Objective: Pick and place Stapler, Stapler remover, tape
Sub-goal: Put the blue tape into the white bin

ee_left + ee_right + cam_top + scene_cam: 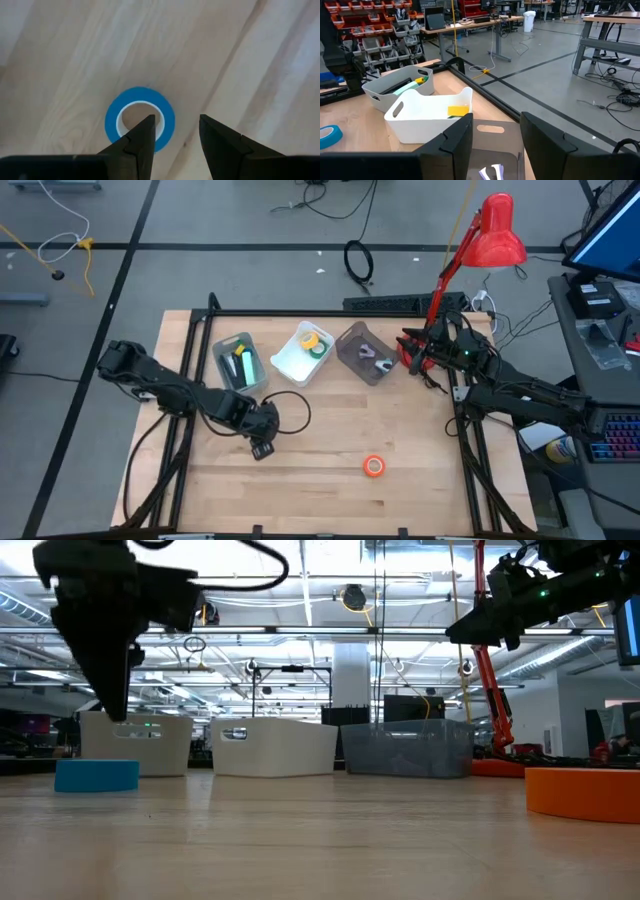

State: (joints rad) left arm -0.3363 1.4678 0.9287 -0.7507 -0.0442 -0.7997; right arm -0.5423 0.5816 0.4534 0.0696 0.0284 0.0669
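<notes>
Three bins sit in a row at the far side of the table: a grey bin [239,364] on the left, a white bin [303,354] in the middle, a clear bin [364,353] on the right. Two tape rolls lie loose, the blue tape [139,119] and the orange tape [374,466]. Two arms, one red lamp [488,235].

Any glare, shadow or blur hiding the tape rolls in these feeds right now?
Left wrist view: blue tape evenly lit, left gripper fingers covering its near edge. Low view: orange tape soft and cut by the frame edge. High view: no glare on the table.
</notes>
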